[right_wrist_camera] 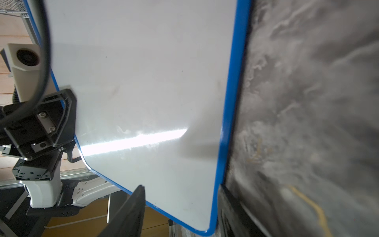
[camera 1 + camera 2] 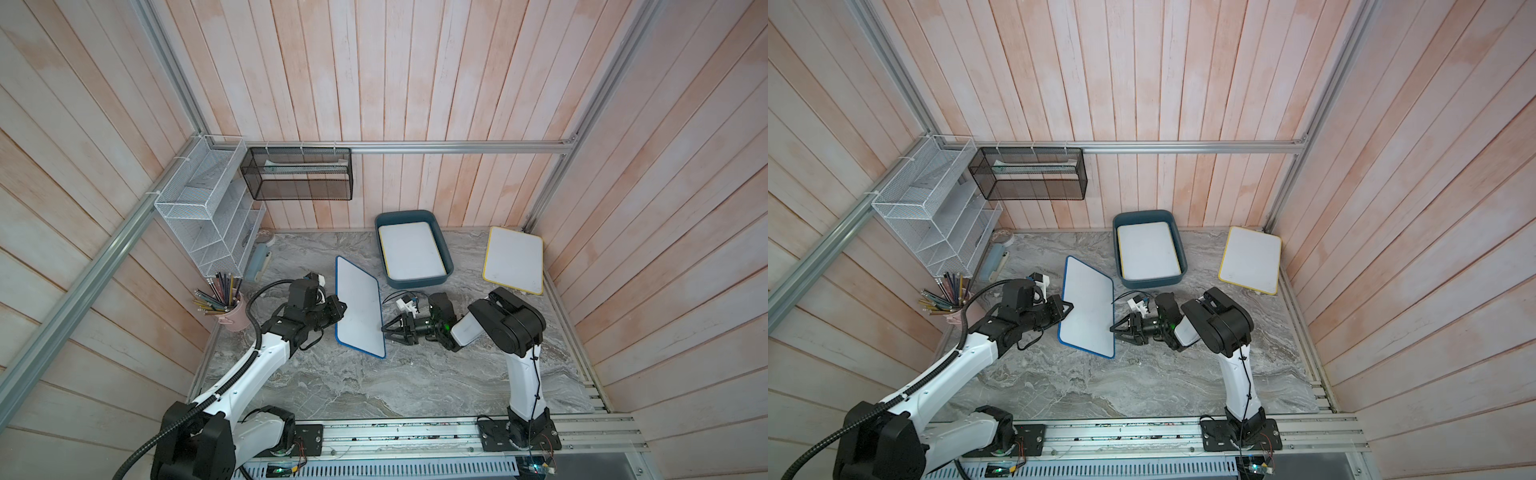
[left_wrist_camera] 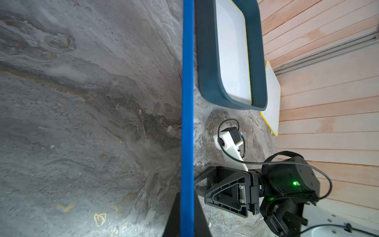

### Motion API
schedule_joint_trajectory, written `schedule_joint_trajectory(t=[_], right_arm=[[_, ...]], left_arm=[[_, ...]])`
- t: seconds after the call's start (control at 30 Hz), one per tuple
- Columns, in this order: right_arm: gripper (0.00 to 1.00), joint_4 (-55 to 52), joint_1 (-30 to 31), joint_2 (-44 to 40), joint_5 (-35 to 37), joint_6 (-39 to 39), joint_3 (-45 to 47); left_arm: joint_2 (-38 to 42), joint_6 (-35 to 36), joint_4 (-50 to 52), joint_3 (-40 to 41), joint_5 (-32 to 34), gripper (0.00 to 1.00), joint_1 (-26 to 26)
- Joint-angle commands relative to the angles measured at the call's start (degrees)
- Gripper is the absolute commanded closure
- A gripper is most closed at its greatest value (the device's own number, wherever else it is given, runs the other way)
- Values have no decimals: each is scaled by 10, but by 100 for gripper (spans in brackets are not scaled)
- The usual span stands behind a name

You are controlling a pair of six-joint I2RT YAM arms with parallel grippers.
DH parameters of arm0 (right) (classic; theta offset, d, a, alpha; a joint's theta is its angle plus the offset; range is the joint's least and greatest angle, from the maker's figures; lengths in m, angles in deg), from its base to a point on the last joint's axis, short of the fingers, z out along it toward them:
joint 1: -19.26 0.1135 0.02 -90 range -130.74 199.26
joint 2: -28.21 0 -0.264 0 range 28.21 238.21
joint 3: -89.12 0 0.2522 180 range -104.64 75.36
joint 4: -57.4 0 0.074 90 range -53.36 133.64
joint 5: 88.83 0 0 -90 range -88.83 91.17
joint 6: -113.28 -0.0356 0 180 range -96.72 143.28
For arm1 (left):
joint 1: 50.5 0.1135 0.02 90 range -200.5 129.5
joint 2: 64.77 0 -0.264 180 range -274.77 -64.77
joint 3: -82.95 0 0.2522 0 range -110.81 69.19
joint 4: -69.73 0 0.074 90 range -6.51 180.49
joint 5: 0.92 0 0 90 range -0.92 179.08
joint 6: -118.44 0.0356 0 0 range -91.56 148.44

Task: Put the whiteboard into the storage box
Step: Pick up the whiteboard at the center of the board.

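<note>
A blue-framed whiteboard (image 2: 359, 307) (image 2: 1088, 309) sits mid-table, tilted, its right edge low by the table. My left gripper (image 2: 341, 309) (image 2: 1069, 308) is shut on the board's left edge; the left wrist view shows the blue edge (image 3: 187, 102) pinched at the left gripper (image 3: 187, 195). My right gripper (image 2: 384, 330) (image 1: 181, 186) stands open at the board's right edge, one finger over the white face (image 1: 143, 82), the other on the table side. Behind stands the dark teal storage box (image 2: 419, 282) (image 3: 207, 61), holding a yellow-edged whiteboard (image 2: 411, 251).
Another yellow-edged whiteboard (image 2: 515, 266) lies at the back right by the wall. A white wire rack (image 2: 208, 208) and a black mesh basket (image 2: 299, 174) hang at the back left. Below the rack, a pink cup of pencils (image 2: 228, 309) stands near my left arm.
</note>
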Motion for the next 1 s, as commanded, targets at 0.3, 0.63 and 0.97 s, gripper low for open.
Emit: schedule_joint_trajectory(t=[0.3, 0.63, 0.97], right_arm=[[43, -230, 3, -40, 30, 140, -67], [46, -276, -12, -98, 40, 166, -79], [47, -292, -62, -161, 27, 166, -84]], left_arm=[[52, 0, -28, -20, -113, 100, 87], [67, -72, -176, 9, -159, 100, 119], [77, -142, -309, 37, -133, 100, 120]])
